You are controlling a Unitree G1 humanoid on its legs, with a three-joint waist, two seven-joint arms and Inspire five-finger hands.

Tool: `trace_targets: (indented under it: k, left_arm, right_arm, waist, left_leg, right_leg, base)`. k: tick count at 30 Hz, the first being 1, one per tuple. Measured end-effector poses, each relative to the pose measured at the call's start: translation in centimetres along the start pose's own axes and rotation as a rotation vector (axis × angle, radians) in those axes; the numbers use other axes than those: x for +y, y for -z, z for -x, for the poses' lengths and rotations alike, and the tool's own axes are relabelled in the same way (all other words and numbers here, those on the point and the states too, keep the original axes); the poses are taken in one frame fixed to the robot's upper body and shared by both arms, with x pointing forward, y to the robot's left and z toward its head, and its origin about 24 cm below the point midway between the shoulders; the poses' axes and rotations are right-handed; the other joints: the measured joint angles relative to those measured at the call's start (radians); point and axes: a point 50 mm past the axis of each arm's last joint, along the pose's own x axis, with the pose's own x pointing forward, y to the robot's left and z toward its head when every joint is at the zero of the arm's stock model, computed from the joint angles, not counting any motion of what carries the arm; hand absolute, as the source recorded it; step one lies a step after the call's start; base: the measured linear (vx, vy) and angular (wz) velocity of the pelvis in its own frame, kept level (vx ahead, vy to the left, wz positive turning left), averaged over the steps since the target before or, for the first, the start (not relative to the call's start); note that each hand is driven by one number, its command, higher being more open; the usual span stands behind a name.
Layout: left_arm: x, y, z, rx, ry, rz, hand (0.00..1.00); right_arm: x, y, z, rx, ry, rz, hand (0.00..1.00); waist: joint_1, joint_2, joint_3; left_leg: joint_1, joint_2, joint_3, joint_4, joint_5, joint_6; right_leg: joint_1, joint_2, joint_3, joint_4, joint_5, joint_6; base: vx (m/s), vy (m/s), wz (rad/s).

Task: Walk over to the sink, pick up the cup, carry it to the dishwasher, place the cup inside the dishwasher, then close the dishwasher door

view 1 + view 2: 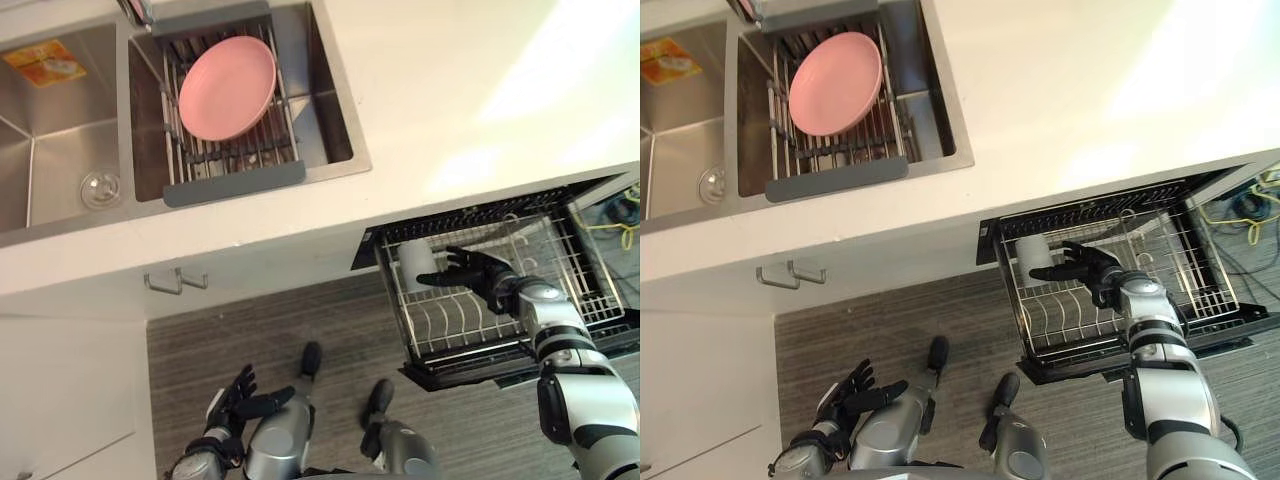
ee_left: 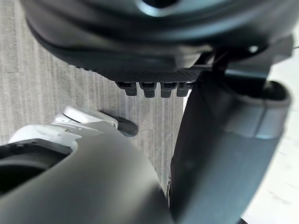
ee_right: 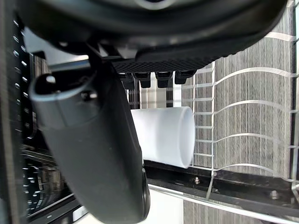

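Dishwasher rack (image 1: 440, 325) drawn out below the counter (image 1: 450, 90), over the floor. The white cup (image 1: 414, 262) sits inside the rack, in the corner next to the counter on the robot's left side. The right hand (image 1: 487, 277) hovers above the rack with fingers spread apart and straight, their tips just beside the cup, clamped on nothing. The left hand (image 1: 228, 398) hangs low over the floor, fingers relaxed and apart. In the sink (image 1: 330, 110), a pink plate (image 1: 227, 87) rests on a wire drainer (image 1: 235, 160).
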Motion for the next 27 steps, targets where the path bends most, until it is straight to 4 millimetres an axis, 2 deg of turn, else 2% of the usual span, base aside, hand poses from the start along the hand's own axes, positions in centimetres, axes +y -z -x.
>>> trace_targets:
  k: [3,10,15,17,20,21,23,25,26,27]
  left_arm:
    - [0.3,0.8,0.3,0.026,-0.014,-0.011,1.00]
    - [1.1,2.6,1.6,0.068,-0.070,-0.023,1.00]
    - [2.0,4.6,3.0,0.103,-0.148,0.029,1.00]
    - [2.3,5.7,3.8,0.128,-0.188,0.081,1.00]
    - [2.5,6.8,4.5,0.156,-0.232,0.128,1.00]
    - [2.6,7.4,4.9,0.165,-0.264,0.174,1.00]
    - [2.7,7.7,5.1,0.169,-0.278,0.201,1.00]
    - [3.2,8.6,5.9,0.201,-0.313,0.242,1.00]
    - [3.4,8.9,6.2,0.215,-0.327,0.259,1.00]
    - [4.1,9.8,7.0,0.260,-0.378,0.328,1.00]
  right_arm:
    - [0.1,0.4,0.4,-0.019,0.004,0.025,1.00]
    - [1.5,0.4,2.3,-0.198,-0.010,-0.057,1.00]
    - [2.5,0.7,5.7,-0.409,0.061,-0.206,1.00]
    - [3.5,0.7,7.9,-0.557,0.047,-0.306,1.00]
    - [4.8,0.5,9.9,-0.718,0.014,-0.390,1.00]
    - [5.3,-0.1,11.0,-0.812,0.002,-0.405,1.00]
    - [5.2,-0.7,11.6,-0.868,0.007,-0.406,1.00]
    - [4.9,-1.6,12.6,-0.962,0.024,-0.403,1.00]
    - [4.9,-1.8,12.7,-0.983,0.028,-0.399,1.00]
    - [4.7,-2.1,12.9,-1.007,0.039,-0.396,1.00]
  waist:
    - [-0.004,-0.003,-0.033]
    - [-0.051,-0.013,-0.106]
    - [-0.092,-0.021,-0.165]
    - [-0.109,-0.022,-0.188]
    - [-0.123,-0.022,-0.207]
    - [-0.128,-0.023,-0.216]
    - [-0.135,-0.022,-0.224]
    - [-0.131,-0.022,-0.247]
    - [-0.125,-0.022,-0.248]
    - [-0.106,-0.023,-0.266]
  left_leg:
    - [0.006,0.004,0.016,0.000,-0.001,-0.001]
    - [0.026,0.006,0.036,0.000,-0.009,0.004]
    - [0.041,0.004,0.048,0.000,-0.024,0.009]
    - [0.067,0.004,0.061,0.000,-0.036,0.008]
    - [0.096,0.007,0.067,-0.001,-0.050,0.006]
    - [0.112,0.006,0.051,-0.005,-0.052,0.005]
    - [0.107,0.002,0.018,-0.005,-0.053,0.004]
    - [0.081,-0.005,-0.059,-0.006,-0.039,-0.002]
    - [0.075,-0.006,-0.070,-0.007,-0.042,0.004]
    - [0.058,-0.002,-0.026,-0.007,-0.059,0.026]
  right_leg:
    - [0.000,0.002,0.017,-0.002,0.004,-0.001]
    - [0.017,0.005,0.038,-0.019,0.010,0.003]
    - [0.033,0.005,0.051,-0.035,0.012,0.006]
    - [0.056,0.006,0.062,-0.043,0.011,0.007]
    - [0.086,0.008,0.066,-0.047,0.004,0.007]
    - [0.111,0.007,0.051,-0.044,-0.007,0.007]
    - [0.124,0.006,0.014,-0.041,-0.019,0.010]
    - [0.126,0.003,-0.063,-0.018,-0.046,0.011]
    - [0.126,0.003,-0.081,-0.011,-0.054,0.008]
    - [0.125,0.004,-0.119,-0.013,-0.055,0.004]
  base:
    - [-0.05,0.007,-0.19]
    - [0.00,0.000,-0.09]
    - [0.06,-0.006,-0.08]
    - [0.07,-0.014,-0.17]
    - [0.04,-0.023,-0.06]
    - [0.01,-0.021,0.25]
    - [-0.02,-0.023,0.59]
    - [-0.02,-0.058,1.00]
    - [-0.01,-0.056,0.87]
    - [-0.01,-0.032,0.65]
